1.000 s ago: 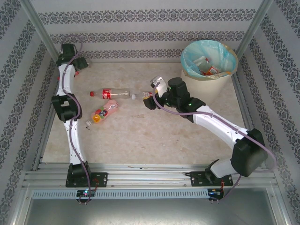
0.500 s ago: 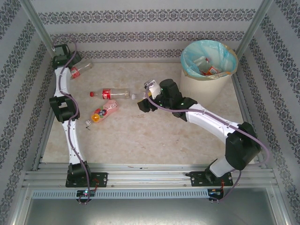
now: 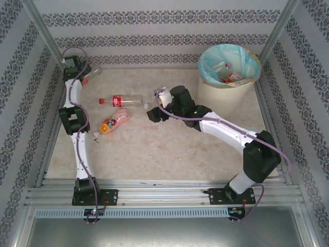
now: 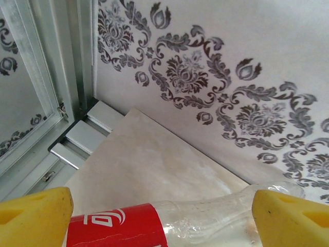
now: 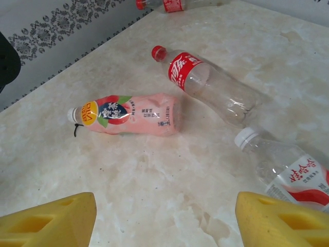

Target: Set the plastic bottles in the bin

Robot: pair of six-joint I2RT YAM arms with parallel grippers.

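Swinging further left of the bin (image 3: 226, 90), the right gripper (image 5: 165, 211) now hangs over the loose bottles, pads wide, nothing between them. The pink bottle (image 5: 131, 114) and white-capped bottle (image 5: 288, 170) lie just ahead of it, with the red-labelled bottle (image 5: 208, 82) beyond; all are well left of the bin. Farthest left, the left gripper (image 4: 162, 211) has come down over the corner bottle (image 4: 118, 226), pads wide, not closed. Judgement: two pickups are lining up; four bottles are left to bin.
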